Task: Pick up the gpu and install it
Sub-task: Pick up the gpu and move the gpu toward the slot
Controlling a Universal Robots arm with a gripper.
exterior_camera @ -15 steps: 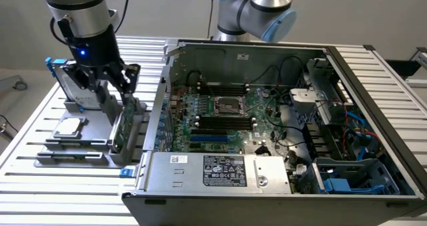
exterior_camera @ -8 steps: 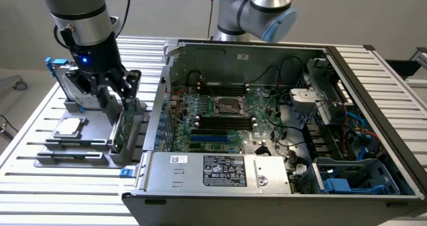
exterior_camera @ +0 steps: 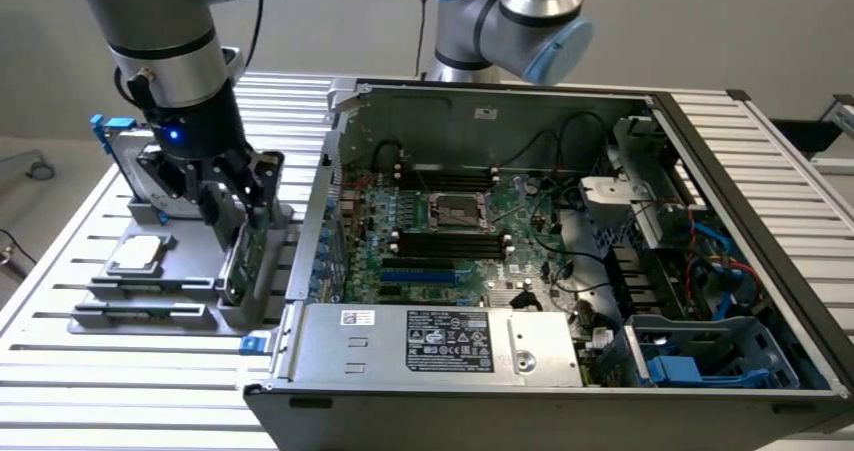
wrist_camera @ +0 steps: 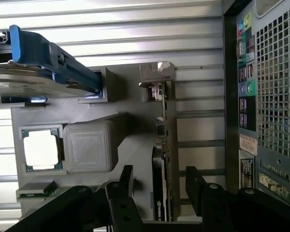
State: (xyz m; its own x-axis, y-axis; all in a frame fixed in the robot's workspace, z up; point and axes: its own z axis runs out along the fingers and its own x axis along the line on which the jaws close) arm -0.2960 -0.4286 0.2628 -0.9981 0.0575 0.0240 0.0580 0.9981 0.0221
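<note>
The hand [wrist_camera: 159, 172] is held over the small flat gpu [wrist_camera: 167, 126] of green circuit board and black shroud, fingers apart on either side of it, and no contact can be seen. The gpu is stood on edge in the grey moulded holder [wrist_camera: 135, 145] on the slatted metal table [exterior_camera: 134, 391], probably so that both faces are offered for gripping.

One gpu [wrist_camera: 167, 140], one hard drive [wrist_camera: 24, 75], one processor [wrist_camera: 40, 149], one computer case [exterior_camera: 534, 87].
</note>
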